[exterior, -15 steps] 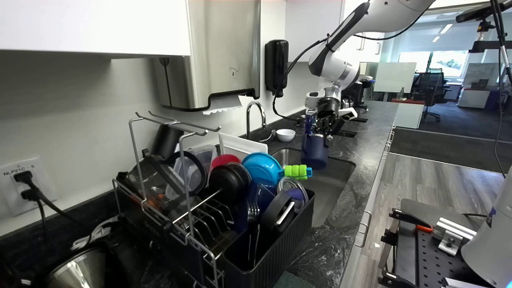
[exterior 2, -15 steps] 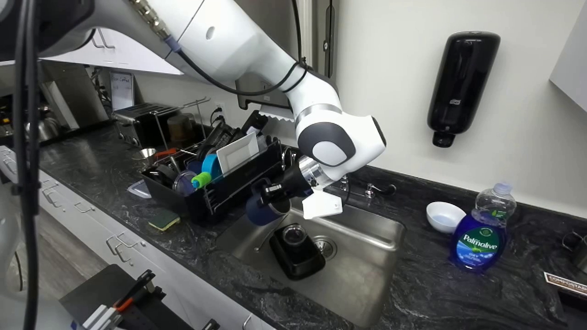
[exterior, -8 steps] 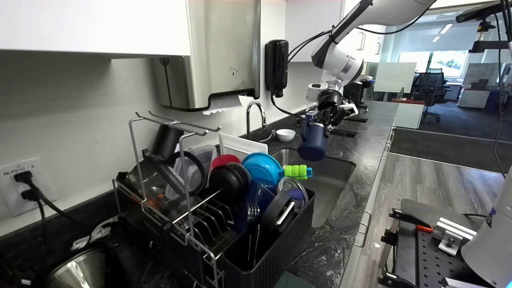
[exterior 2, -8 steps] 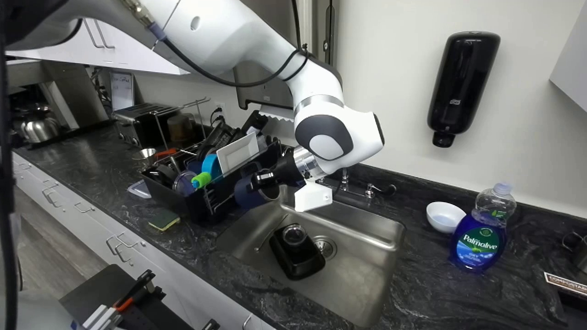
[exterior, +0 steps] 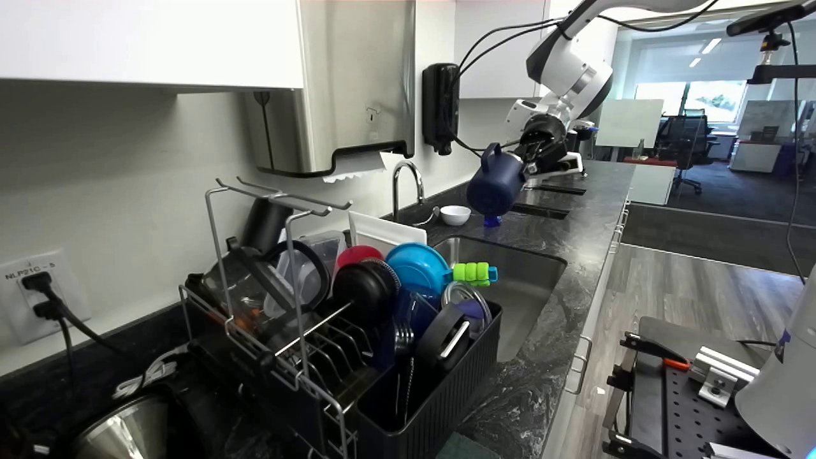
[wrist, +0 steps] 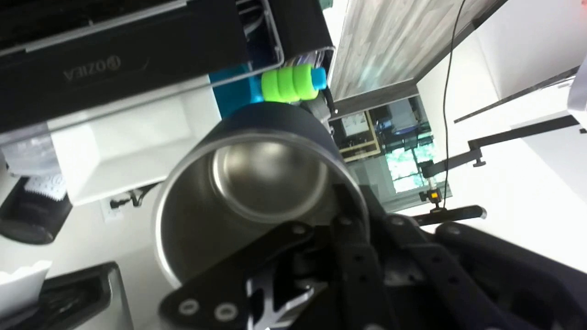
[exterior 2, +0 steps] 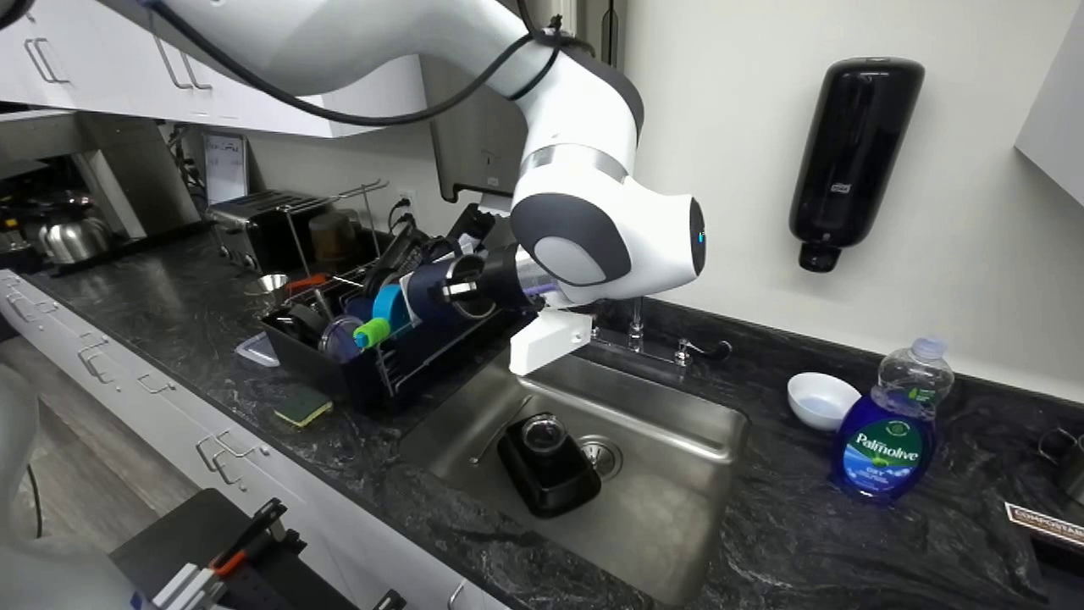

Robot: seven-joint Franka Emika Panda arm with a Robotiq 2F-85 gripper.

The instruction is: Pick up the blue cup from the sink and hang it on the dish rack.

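The blue cup [exterior: 494, 186] is held in the air above the end of the sink [exterior: 526, 306] nearest the dish rack, clear of the counter. It is tilted, its handle on top and its base pointing toward the dish rack [exterior: 440, 401]. My gripper [exterior: 525, 164] is shut on the cup's rim. In the wrist view the cup's outer wall [wrist: 275, 117] and steel inside show, one finger inside the wall and one outside at the gripper [wrist: 360, 201]. In an exterior view the cup [exterior 2: 426, 288] overlaps the rack [exterior 2: 339, 368]. The rack's silver frame [exterior: 299, 306] has hooks on top.
Dishes crowd the rack, with a white square dish [exterior: 401, 231] and a turquoise cup with a green handle [exterior: 417, 264] nearest the sink. The faucet [exterior: 395, 191] and paper towel dispenser [exterior: 357, 95] line the wall. A black container [exterior 2: 550, 483] lies in the sink.
My gripper has raised the blue cup and tipped it, so its base has swung up toward the rack and its handle to the top. The rack and sink contents have not moved.
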